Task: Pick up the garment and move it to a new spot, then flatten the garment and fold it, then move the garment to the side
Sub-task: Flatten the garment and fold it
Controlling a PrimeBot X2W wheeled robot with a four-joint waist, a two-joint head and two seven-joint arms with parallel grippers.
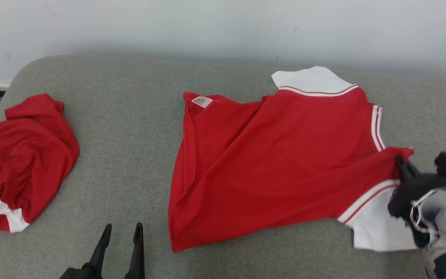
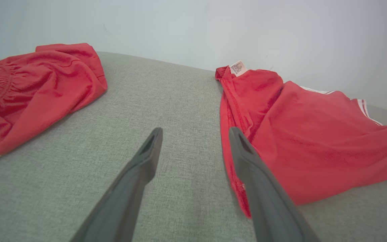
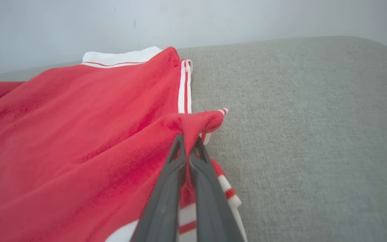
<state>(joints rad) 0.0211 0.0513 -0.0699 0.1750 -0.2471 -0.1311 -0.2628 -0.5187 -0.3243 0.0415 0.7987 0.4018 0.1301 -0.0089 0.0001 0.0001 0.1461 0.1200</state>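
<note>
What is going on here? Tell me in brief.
The robot is working on a red shirt that lies spread but rumpled on a grey cushion. Its right gripper is shut on a raised fold at the shirt's edge, by the striped trim. The left gripper is open, holds nothing, and sits low over the cushion beside the shirt's other edge. A second red garment lies crumpled off to the robot's left, apart from both grippers.
</note>
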